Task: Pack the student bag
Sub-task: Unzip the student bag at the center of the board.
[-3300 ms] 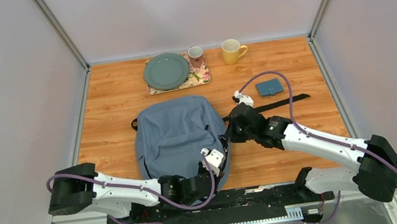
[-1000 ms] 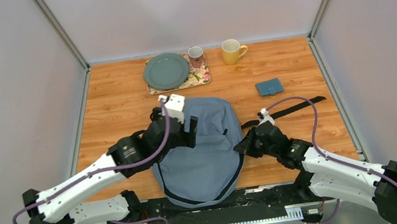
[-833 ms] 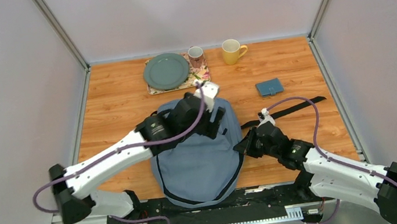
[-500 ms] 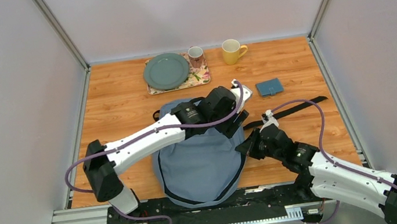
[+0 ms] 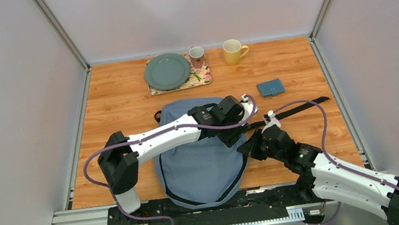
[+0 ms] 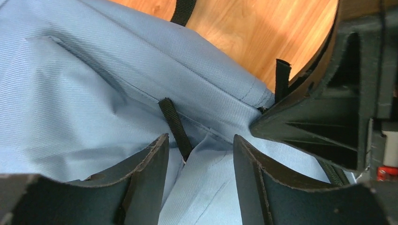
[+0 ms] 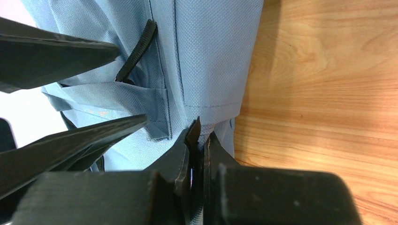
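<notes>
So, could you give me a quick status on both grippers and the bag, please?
Left gripper open, straddling black pull tab. Right gripper shut on side edge of large grey-blue fabric backpack. Small flat teal case lies apart.

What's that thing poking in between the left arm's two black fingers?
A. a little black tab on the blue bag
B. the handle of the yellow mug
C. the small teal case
A: in the left wrist view, the left end effector is open over the student bag, and a black pull tab sewn to the bag runs into the gap between its fingers.
</notes>
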Robot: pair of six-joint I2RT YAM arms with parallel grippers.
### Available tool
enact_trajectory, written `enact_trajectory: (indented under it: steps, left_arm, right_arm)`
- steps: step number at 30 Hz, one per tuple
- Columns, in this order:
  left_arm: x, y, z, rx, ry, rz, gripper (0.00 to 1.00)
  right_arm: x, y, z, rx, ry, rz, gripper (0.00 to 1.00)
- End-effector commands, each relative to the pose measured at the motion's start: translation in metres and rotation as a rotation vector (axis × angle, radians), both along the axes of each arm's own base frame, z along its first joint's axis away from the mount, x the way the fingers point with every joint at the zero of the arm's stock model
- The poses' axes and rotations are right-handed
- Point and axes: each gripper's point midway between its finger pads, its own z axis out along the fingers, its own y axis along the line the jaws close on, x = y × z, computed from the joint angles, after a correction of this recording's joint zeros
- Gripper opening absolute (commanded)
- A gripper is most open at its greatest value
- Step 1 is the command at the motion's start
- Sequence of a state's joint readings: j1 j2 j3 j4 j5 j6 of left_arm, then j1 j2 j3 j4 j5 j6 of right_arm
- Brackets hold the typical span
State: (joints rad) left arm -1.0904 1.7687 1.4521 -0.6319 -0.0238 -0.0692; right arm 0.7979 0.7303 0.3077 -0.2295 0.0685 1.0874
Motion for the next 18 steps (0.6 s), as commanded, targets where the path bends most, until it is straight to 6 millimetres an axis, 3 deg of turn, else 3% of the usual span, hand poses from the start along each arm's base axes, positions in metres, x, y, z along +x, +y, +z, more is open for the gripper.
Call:
enact_trajectory:
  steps: [1,7,18]
  left_arm:
    - [0.010,-0.011,0.003,-0.015,-0.033,-0.017,0.59]
    - [0.028,-0.006,-0.005,0.029,-0.111,0.030,0.57]
    - [0.037,0.006,-0.021,0.092,-0.153,0.071,0.50]
  right_arm:
    - [0.011,0.002,0.019,0.026,-0.059,-0.030,0.00]
    - [0.012,0.001,0.020,0.022,-0.063,-0.033,0.00]
    - [0.011,-0.003,0.022,0.021,-0.068,-0.042,0.00]
